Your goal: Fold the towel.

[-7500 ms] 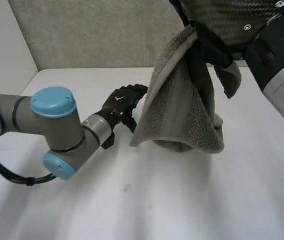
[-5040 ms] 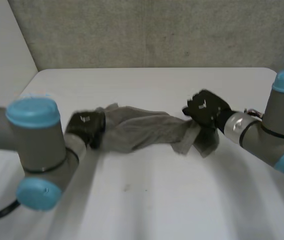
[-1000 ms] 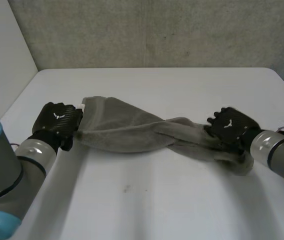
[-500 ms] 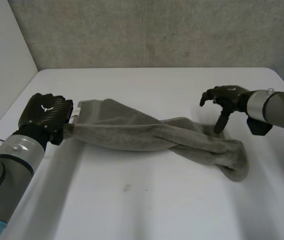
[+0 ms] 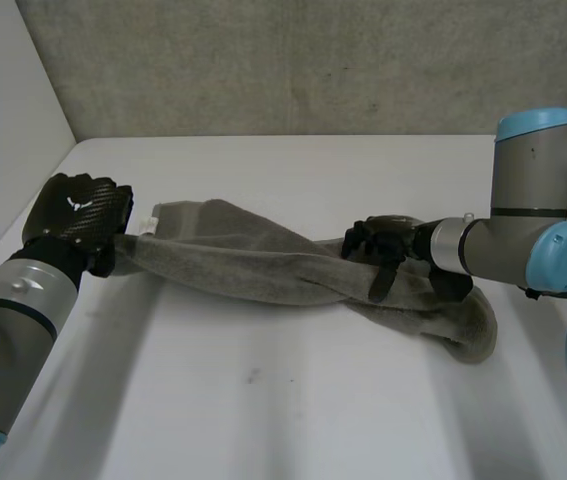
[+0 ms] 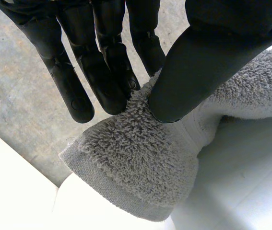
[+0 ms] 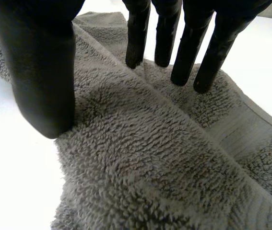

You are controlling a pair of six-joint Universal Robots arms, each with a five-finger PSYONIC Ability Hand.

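Grey fluffy terry towel (image 5: 253,265), rope-twisted, end pinched by left robot hand (image 5: 75,215)

This looks like a robotics lab or test cell; a plain white surface (image 5: 263,420) stands against a rough grey wall (image 5: 313,60) on the far side, with a flat white panel (image 5: 3,120) closing off the left. Two machine arms with grey joints and light-blue caps reach over it; the left arm (image 5: 13,310) ends in a black left hand (image 5: 75,210), the right arm (image 5: 523,235) in a black right hand (image 5: 378,245).
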